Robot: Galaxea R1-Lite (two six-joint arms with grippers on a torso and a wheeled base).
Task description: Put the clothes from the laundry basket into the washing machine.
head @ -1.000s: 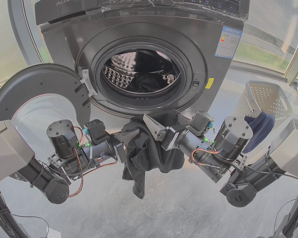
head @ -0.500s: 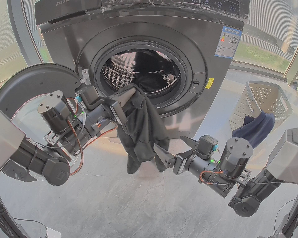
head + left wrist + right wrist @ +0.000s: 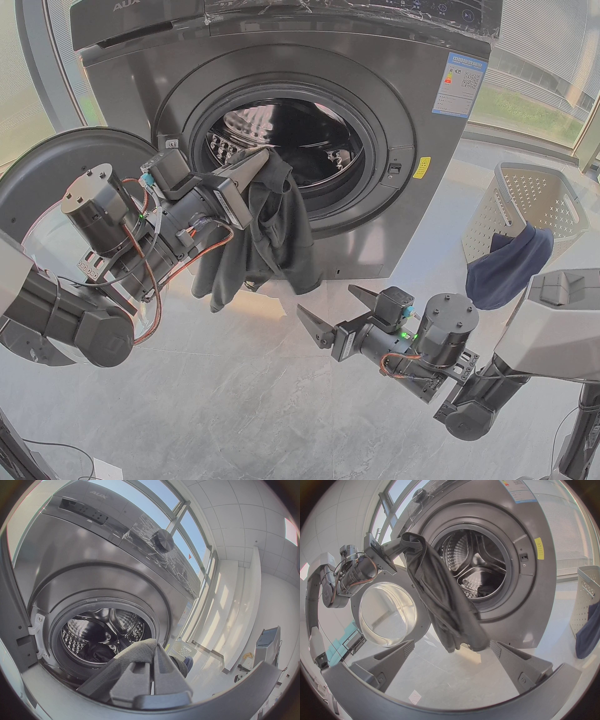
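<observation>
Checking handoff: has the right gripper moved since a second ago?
Yes: the right gripper dropped lower, away from the black garment and the grey washing machine.

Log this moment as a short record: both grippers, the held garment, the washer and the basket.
left gripper: shut on the black garment, at the mouth of the drum
black garment: hanging outside the washing machine, not yet in
right gripper: open, empty, low in front of the machine
door: swung open
drum: dark cloth inside
laundry basket: blue garment draped over its rim
</observation>
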